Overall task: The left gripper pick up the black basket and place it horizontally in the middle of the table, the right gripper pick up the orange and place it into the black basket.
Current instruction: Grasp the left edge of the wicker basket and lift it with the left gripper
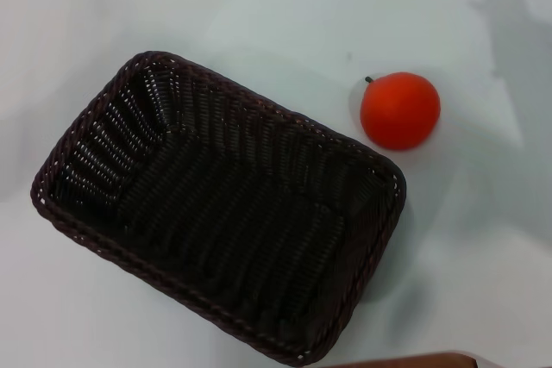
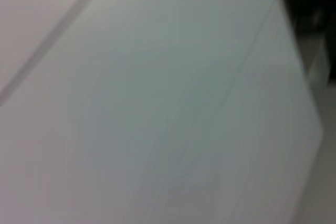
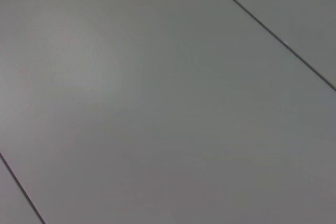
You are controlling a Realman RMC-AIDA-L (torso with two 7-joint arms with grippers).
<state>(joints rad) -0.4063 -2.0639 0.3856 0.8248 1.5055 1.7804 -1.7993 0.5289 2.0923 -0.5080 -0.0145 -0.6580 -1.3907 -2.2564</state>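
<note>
The black basket (image 1: pixel 220 204) lies on the white table (image 1: pixel 78 32) in the head view, left of centre, turned at a slant with its long side running from upper left to lower right. It is empty. The orange (image 1: pixel 399 110) sits on the table just beyond the basket's right corner, apart from it, with its dark stem nub pointing upper left. Neither gripper shows in any view. The left wrist view and the right wrist view show only pale flat surfaces with thin dark lines, apart from a dark blurred shape at the top right corner of the left one.
A brown strip (image 1: pixel 414 359) shows at the bottom edge of the head view, near the table's front. Soft grey shadows (image 1: pixel 509 6) lie at the far right of the table.
</note>
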